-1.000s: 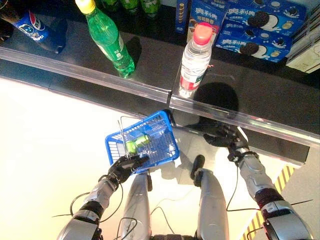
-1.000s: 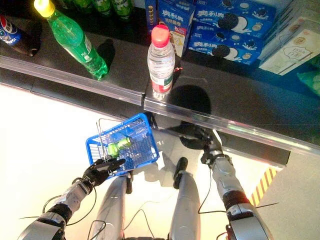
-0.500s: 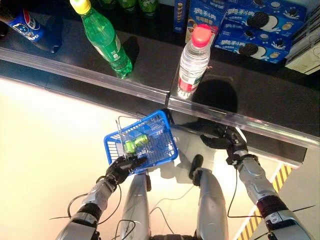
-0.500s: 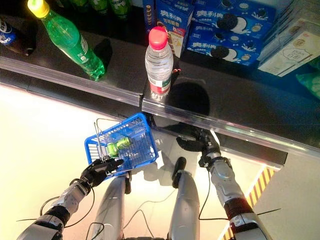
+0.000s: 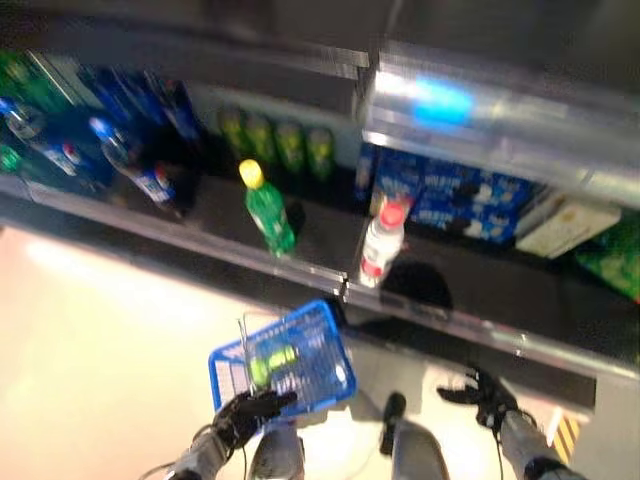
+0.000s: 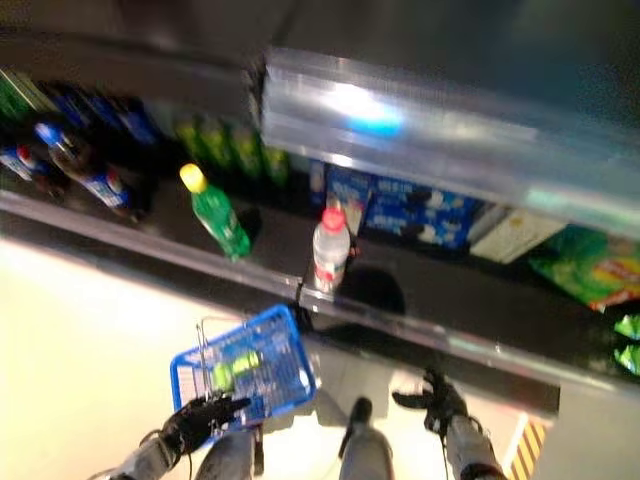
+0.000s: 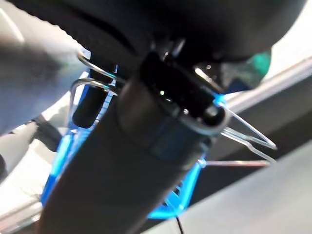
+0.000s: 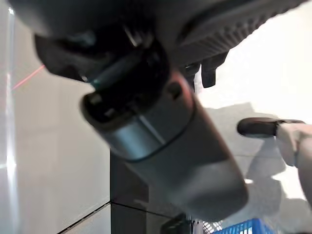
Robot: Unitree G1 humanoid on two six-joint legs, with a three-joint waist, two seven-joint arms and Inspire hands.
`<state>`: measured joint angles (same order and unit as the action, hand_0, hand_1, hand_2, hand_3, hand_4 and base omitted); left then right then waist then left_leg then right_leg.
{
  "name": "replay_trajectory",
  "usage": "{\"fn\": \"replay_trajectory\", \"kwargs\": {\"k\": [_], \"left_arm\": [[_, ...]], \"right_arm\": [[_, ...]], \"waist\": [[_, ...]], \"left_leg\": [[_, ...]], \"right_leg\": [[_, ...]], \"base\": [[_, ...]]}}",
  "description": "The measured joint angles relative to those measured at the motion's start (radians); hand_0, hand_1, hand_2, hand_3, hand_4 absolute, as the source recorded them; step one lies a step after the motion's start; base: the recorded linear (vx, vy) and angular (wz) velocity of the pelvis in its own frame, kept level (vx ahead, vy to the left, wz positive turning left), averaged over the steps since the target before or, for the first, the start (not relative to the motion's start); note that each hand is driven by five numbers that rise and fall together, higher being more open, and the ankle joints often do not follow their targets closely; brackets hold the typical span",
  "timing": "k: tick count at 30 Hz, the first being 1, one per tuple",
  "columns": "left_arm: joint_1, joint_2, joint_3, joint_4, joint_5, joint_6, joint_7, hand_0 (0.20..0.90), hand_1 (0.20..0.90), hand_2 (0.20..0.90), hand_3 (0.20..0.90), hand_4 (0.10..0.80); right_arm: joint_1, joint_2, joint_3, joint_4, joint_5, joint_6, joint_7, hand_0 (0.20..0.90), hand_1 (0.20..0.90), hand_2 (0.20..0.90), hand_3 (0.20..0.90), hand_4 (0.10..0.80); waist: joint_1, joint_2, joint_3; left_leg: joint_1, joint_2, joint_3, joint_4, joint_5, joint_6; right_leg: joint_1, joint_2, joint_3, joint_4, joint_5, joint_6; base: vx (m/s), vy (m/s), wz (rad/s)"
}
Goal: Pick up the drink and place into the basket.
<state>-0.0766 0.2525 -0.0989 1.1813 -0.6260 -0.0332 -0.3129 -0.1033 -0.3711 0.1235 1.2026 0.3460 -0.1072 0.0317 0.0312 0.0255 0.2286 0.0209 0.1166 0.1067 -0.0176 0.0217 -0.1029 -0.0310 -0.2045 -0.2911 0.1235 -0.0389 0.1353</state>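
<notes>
A blue wire basket (image 5: pixel 334 340) hangs in front of the shelf edge, held by my left hand (image 5: pixel 243 412). In the left wrist view that hand's fingers are curled round the basket's thin metal handles (image 7: pixel 247 138). Two green drink cans lie inside the basket. My right hand (image 5: pixel 486 397) hovers low at the right, below the shelf's front rail, fingers spread and holding nothing. A green bottle with a yellow cap (image 5: pixel 268 212) and a clear water bottle with a red cap (image 5: pixel 380 240) stand on the dark shelf.
The shelf's clear front rail (image 5: pixel 250 268) runs across above the basket. Cola bottles (image 5: pixel 130 168) stand at the left, small green cans (image 5: pixel 276 148) at the back, blue biscuit boxes (image 5: pixel 470 200) behind the water bottle. Green snack bags (image 6: pixel 590 275) lie at the right. An upper shelf edge (image 6: pixel 400 120) overhangs.
The camera has tilted upward, so the whole scene sits lower and smaller, with more of the shelves showing. The basket stays in my left hand; the right hand stays open.
</notes>
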Motion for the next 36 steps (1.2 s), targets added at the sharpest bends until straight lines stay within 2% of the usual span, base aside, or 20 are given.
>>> {"fn": "replay_trajectory", "kwargs": {"k": [1,3,8,18,20,24,27,28,29,30,31,32,33,34,35,36], "left_arm": [[-0.001,0.000,0.000,0.015,0.032,0.000,0.011,0.300,0.300,0.300,0.200,0.100],[0.028,0.002,0.000,0.038,0.085,0.001,0.026,0.300,0.300,0.300,0.200,0.100],[0.085,0.003,0.013,0.062,0.141,0.005,0.038,0.300,0.300,0.300,0.200,0.100],[0.115,0.033,0.032,0.076,0.142,0.005,0.038,0.300,0.300,0.300,0.200,0.100],[0.109,0.044,0.029,0.076,0.142,0.005,0.033,0.300,0.300,0.300,0.200,0.100],[0.078,0.070,0.026,0.075,0.154,0.003,0.023,0.300,0.300,0.300,0.200,0.100],[0.066,0.082,0.042,0.078,0.153,0.000,0.027,0.300,0.300,0.300,0.200,0.100],[0.048,0.087,0.044,0.091,0.153,0.000,0.028,0.300,0.300,0.300,0.200,0.100],[0.048,0.087,0.044,0.091,0.153,0.000,0.028,0.300,0.300,0.300,0.200,0.100],[0.025,0.087,0.040,0.094,0.153,-0.001,0.029,0.300,0.300,0.300,0.200,0.100],[0.020,0.087,0.040,0.094,0.153,-0.002,0.030,0.300,0.300,0.300,0.200,0.100],[0.018,0.090,0.036,0.093,0.152,-0.006,0.030,0.300,0.300,0.300,0.200,0.100],[0.017,0.097,0.033,0.093,0.152,-0.013,0.030,0.300,0.300,0.300,0.200,0.100],[0.017,0.099,0.033,0.093,0.152,-0.014,0.030,0.300,0.300,0.300,0.200,0.100],[0.028,0.104,0.034,0.092,0.150,-0.016,0.031,0.300,0.300,0.300,0.200,0.100],[0.035,0.108,0.034,0.093,0.150,-0.017,0.034,0.300,0.300,0.300,0.200,0.100]], "right_arm": [[0.011,0.012,0.000,0.012,-0.025,0.015,0.005,0.900,0.900,0.900,0.900,0.800],[0.036,0.040,0.000,0.037,-0.083,0.033,0.019,0.900,0.900,0.900,0.900,0.800],[0.080,0.064,-0.006,0.049,-0.131,0.045,0.036,0.900,0.900,0.900,0.900,0.800],[0.128,0.058,-0.030,0.066,-0.148,0.071,0.038,0.900,0.900,0.900,0.900,0.800],[0.130,0.057,-0.032,0.066,-0.147,0.075,0.038,0.900,0.900,0.900,0.900,0.800],[0.119,0.059,-0.034,0.065,-0.116,0.057,0.038,0.900,0.900,0.900,0.900,0.800],[0.084,0.061,-0.068,0.071,-0.114,0.047,0.039,0.900,0.900,0.900,0.900,0.800],[0.074,0.059,-0.076,0.067,-0.114,0.039,0.039,0.900,0.900,0.900,0.900,0.800],[0.074,0.059,-0.076,0.067,-0.114,0.039,0.039,0.900,0.900,0.900,0.900,0.800],[0.075,0.059,-0.076,0.080,-0.114,0.036,0.040,0.900,0.900,0.900,0.900,0.800],[0.079,0.062,-0.075,0.089,-0.114,0.039,0.041,0.900,0.900,0.900,0.900,0.800],[0.084,0.068,-0.072,0.107,-0.115,0.046,0.046,0.900,0.900,0.900,0.900,0.800],[0.093,0.074,-0.067,0.110,-0.116,0.052,0.050,0.900,0.900,0.900,0.900,0.800],[0.093,0.075,-0.067,0.108,-0.116,0.052,0.051,0.900,0.900,0.900,0.900,0.800],[0.089,0.075,-0.067,0.103,-0.116,0.049,0.054,0.900,0.900,0.900,0.900,0.800],[0.080,0.076,-0.066,0.103,-0.116,0.044,0.056,0.900,0.900,0.900,0.900,0.800]], "waist": [[-0.001,-0.001,-0.008],[-0.003,-0.005,-0.075],[-0.007,-0.012,-0.150],[-0.024,-0.031,-0.163],[-0.034,-0.044,-0.152],[-0.034,-0.081,-0.108],[-0.026,-0.111,-0.068],[-0.031,-0.111,-0.054],[-0.031,-0.111,-0.054],[-0.034,-0.086,-0.037],[-0.035,-0.081,-0.036],[-0.030,-0.072,-0.039],[-0.007,-0.072,-0.039],[-0.003,-0.072,-0.040],[-0.004,-0.071,-0.040],[-0.005,-0.071,-0.042]], "left_leg": [[0.036,-0.005,0.006,-0.008,-0.003,0.005],[0.069,-0.015,0.028,-0.035,-0.008,0.012],[0.106,-0.020,0.046,-0.061,-0.010,0.015],[0.135,-0.022,0.073,-0.065,-0.011,0.016],[0.134,-0.025,0.079,-0.065,-0.012,0.016],[0.116,-0.034,0.126,-0.064,-0.007,0.024],[0.112,-0.037,0.214,-0.065,-0.007,0.034],[0.099,-0.029,0.242,-0.065,-0.013,0.051],[0.099,-0.029,0.242,-0.065,-0.013,0.051],[0.087,-0.001,0.268,-0.073,-0.005,0.075],[0.085,0.009,0.267,-0.073,-0.002,0.078],[0.083,0.021,0.272,-0.066,0.002,0.078],[0.083,0.028,0.290,-0.066,0.005,0.077],[0.085,0.028,0.294,-0.065,0.007,0.076],[0.075,0.029,0.296,-0.065,0.023,0.066],[0.072,0.032,0.296,-0.065,0.028,0.060]], "right_leg": [[0.050,-0.002,0.000,-0.031,0.005,0.009],[0.087,-0.002,0.001,-0.073,0.013,0.019],[0.123,0.001,0.008,-0.114,0.027,0.026],[0.135,0.002,0.044,-0.113,0.031,0.024],[0.124,0.000,0.054,-0.107,0.035,0.025],[0.051,-0.008,0.104,-0.074,0.055,0.027],[-0.019,0.003,0.102,-0.066,0.125,0.006],[-0.039,0.010,0.105,-0.085,0.187,0.012],[-0.039,0.010,0.105,-0.085,0.187,0.012],[-0.060,0.030,0.103,-0.079,0.263,0.048],[-0.070,0.032,0.102,-0.025,0.226,0.049],[-0.092,0.044,0.104,0.109,0.145,0.042],[-0.122,0.043,0.109,0.342,0.018,0.042],[-0.125,0.043,0.108,0.382,-0.003,0.044],[-0.118,0.051,0.115,0.417,-0.044,0.057],[-0.085,0.069,0.137,0.367,-0.064,0.068]], "base": [[0.213,0.030,0.13],[0.206,0.034,0.03],[0.136,0.021,-0.07],[0.074,0.100,-0.10],[-0.131,0.113,-0.15],[-0.278,0.088,-0.41],[-0.276,0.103,-0.83],[-0.163,0.055,-0.52],[-0.259,0.084,-0.50],[-0.193,0.060,-0.15],[-0.263,0.069,-0.12],[-0.217,0.026,-0.12],[-0.249,-0.039,-0.22],[-0.253,-0.103,-0.32],[-0.322,-0.210,-0.21],[-0.341,-0.263,-0.32]]}}
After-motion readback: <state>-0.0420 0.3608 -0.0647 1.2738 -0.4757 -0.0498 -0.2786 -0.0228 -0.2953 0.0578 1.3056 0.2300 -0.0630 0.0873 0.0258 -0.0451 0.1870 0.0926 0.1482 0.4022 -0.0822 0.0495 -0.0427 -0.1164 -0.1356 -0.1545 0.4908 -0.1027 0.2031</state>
